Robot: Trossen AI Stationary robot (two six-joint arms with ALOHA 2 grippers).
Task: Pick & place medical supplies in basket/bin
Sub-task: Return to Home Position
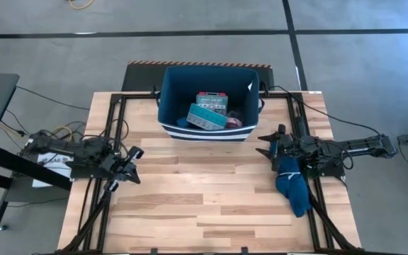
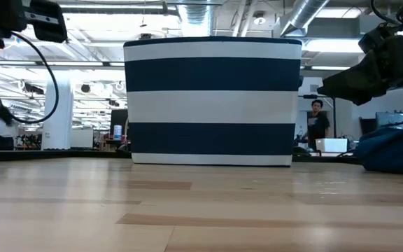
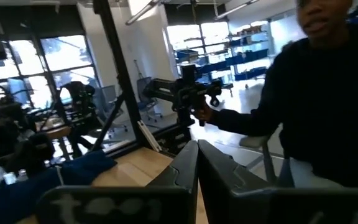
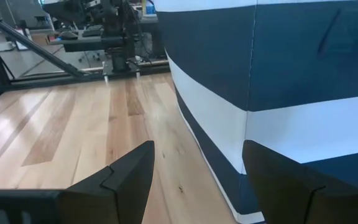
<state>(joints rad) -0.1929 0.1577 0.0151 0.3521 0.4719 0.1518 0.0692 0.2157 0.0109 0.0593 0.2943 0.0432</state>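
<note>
The navy-blue bin with white stripes (image 1: 207,99) stands at the table's far middle and fills the low view (image 2: 212,101). Inside it lie a light-blue pill organiser (image 1: 207,116), a green box (image 1: 211,101) and something pink (image 1: 234,121). My left gripper (image 1: 132,168) (image 3: 197,152) hovers shut over the table's left side, holding nothing. My right gripper (image 1: 263,144) (image 4: 197,180) is open and empty, just right of the bin's near right corner (image 4: 250,93). The blue cube, the bottle and the brown bar do not show.
A long dark-blue cloth (image 1: 292,184) (image 2: 394,150) lies on the table's right side under my right arm. A person in a dark sleeve (image 3: 316,106) stands beyond the table in the left wrist view. Bare wood (image 1: 204,191) spreads in front of the bin.
</note>
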